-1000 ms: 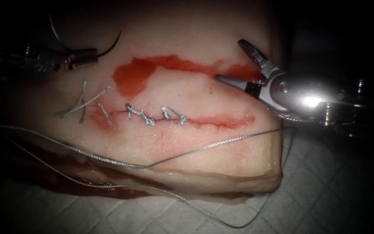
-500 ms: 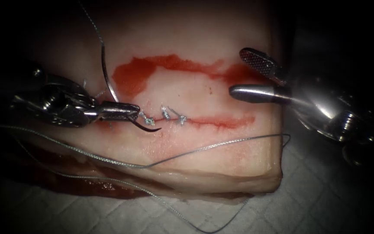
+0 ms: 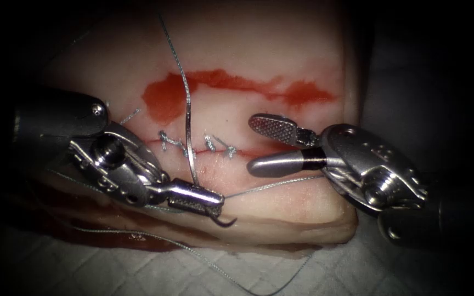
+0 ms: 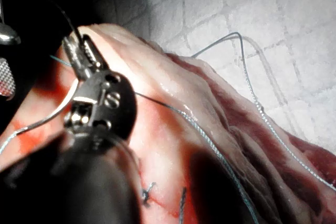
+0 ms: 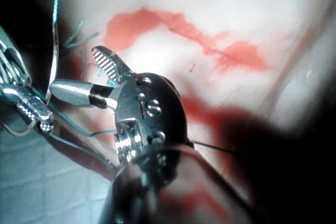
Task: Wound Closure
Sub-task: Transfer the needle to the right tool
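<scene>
On white quilted cloth (image 3: 412,263) lies pale tissue (image 3: 281,33) with two cuts (image 3: 281,153); my left tool (image 3: 201,201) clamps one curved steel needle (image 3: 190,142) near its tip, above the tissue, my right tool (image 3: 264,147) gapes empty.

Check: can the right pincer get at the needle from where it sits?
Probably yes. The right pincer is open and empty; the needle, held near its tip end by the left pincer, rises free over the tissue, nothing between.

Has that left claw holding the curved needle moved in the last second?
Yes. The left end effector, shut on the needle, has moved from up left of the stitched cut to below the stitches, near the tissue edge.
</scene>
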`<action>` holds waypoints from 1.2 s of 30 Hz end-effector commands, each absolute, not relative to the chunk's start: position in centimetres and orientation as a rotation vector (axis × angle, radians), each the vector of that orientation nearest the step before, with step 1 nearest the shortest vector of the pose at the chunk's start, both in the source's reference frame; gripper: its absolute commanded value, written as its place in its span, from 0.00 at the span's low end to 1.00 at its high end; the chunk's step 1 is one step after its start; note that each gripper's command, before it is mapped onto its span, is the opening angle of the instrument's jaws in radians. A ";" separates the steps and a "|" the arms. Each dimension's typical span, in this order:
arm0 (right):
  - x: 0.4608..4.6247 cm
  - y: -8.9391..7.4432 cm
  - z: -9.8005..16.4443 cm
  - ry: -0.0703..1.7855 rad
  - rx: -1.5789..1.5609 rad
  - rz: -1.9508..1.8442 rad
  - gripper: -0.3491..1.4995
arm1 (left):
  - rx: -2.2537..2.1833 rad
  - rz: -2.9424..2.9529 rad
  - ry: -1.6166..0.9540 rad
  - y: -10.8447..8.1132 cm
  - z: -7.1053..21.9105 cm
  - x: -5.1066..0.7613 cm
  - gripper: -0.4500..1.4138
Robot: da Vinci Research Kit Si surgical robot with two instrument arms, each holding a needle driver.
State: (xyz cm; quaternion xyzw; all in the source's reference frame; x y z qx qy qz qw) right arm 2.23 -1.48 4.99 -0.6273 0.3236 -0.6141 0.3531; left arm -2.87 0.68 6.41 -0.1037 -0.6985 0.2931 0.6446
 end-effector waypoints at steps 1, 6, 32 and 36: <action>2.41 -1.5 5.0 0.838 -1.614 -1.574 0.75 | -0.221 0.647 -1.592 0.7 6.4 -2.96 0.00; 2.51 -1.4 5.1 0.855 -1.588 -1.549 0.73 | -0.214 0.631 -1.596 0.6 6.4 -3.03 0.00; 2.81 -1.3 5.3 1.101 -1.507 -1.342 0.67 | -0.219 0.693 -1.600 0.5 6.4 -3.10 0.00; 2.84 -1.3 5.3 1.110 -1.502 -1.319 0.53 | -0.220 0.693 -1.599 0.5 6.4 -3.11 0.00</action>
